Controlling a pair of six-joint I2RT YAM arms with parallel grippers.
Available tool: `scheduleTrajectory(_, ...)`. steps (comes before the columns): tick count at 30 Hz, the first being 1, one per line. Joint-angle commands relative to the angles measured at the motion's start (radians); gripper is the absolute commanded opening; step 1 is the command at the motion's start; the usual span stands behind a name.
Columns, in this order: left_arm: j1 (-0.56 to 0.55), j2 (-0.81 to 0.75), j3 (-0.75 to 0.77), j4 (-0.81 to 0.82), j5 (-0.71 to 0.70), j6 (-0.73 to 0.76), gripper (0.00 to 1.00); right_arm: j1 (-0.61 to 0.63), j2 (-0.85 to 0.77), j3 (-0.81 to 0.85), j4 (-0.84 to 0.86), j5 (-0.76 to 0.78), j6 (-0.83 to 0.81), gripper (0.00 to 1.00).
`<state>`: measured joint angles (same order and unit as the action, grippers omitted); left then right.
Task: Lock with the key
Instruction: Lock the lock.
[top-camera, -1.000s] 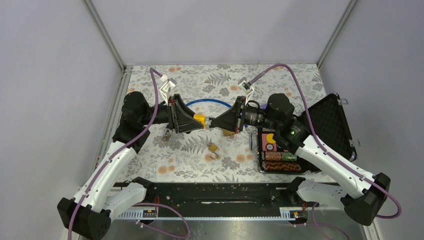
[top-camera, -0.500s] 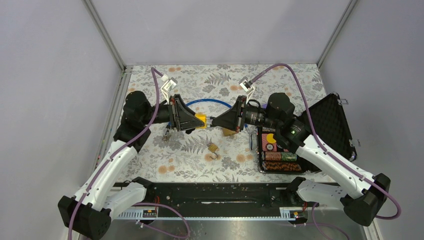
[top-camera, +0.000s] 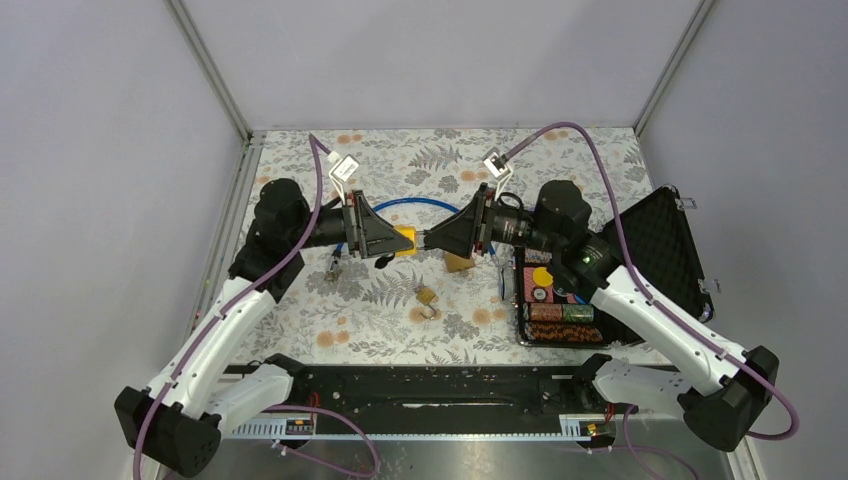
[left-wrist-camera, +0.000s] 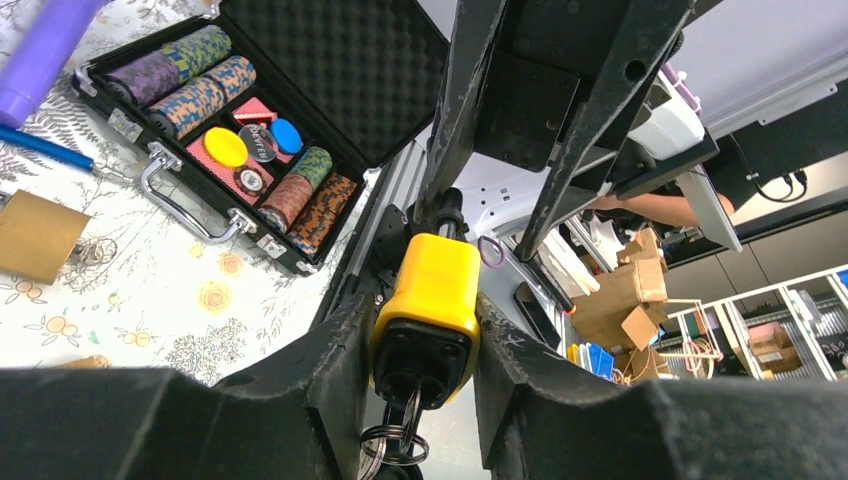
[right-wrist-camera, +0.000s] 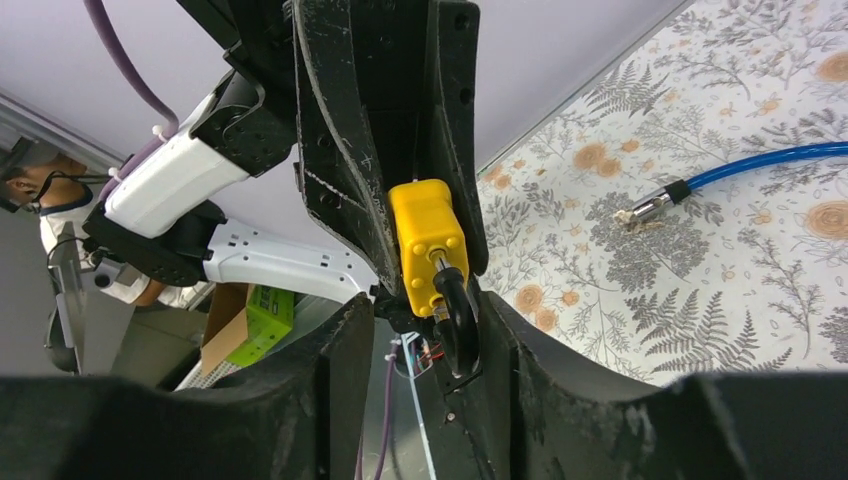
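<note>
Padlock (top-camera: 404, 240), yellow body, black shackle (right-wrist-camera: 455, 312): held in the air above the floral surface (top-camera: 330, 330), between my two arms. My left end effector (left-wrist-camera: 425, 312): clenched on the yellow body, one finger pressed to each flank. My right end effector (right-wrist-camera: 426, 305): opening around the shackle from the opposite side, its fingers on either side of it in the left wrist view. Key rings (left-wrist-camera: 392, 442): hanging from the padlock's underside at the keyhole end; the key's blade cannot be made out. Small brass-coloured lock (top-camera: 426, 297): lying on the surface, nearer my bases and apart from the held one. Tan block (top-camera: 458, 262): on the surface, under my right end effector as seen from above. Blue cable (top-camera: 425, 205): curved on the surface behind both end effectors. Black case (top-camera: 680, 240): open at the right, lid laid back, poker chips (top-camera: 560, 320) in its tray.
</note>
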<state>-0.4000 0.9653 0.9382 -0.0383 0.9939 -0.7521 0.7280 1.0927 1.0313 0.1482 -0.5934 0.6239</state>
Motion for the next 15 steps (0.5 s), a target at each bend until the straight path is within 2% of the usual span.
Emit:
scheduleTrajectory(1, 0.003, 0.0, 0.077, -0.003, -0.049, 0.008, 0.0, -0.033, -0.043, 0.018, 0.031, -0.025, -0.005, 0.52)
scheduleTrajectory(5, 0.003, -0.003, 0.077, 0.006, -0.044, -0.005, 0.0, -0.043, -0.071, -0.023, 0.038, -0.042, -0.012, 0.52)
scheduleTrajectory(10, 0.003, 0.004, 0.072, 0.033, -0.019, -0.038, 0.0, -0.043, -0.07, -0.044, 0.054, -0.05, -0.028, 0.38)
scheduleTrajectory(15, 0.003, -0.001, 0.068, 0.058, -0.01, -0.054, 0.0, -0.045, -0.056, -0.057, 0.074, -0.053, -0.032, 0.36)
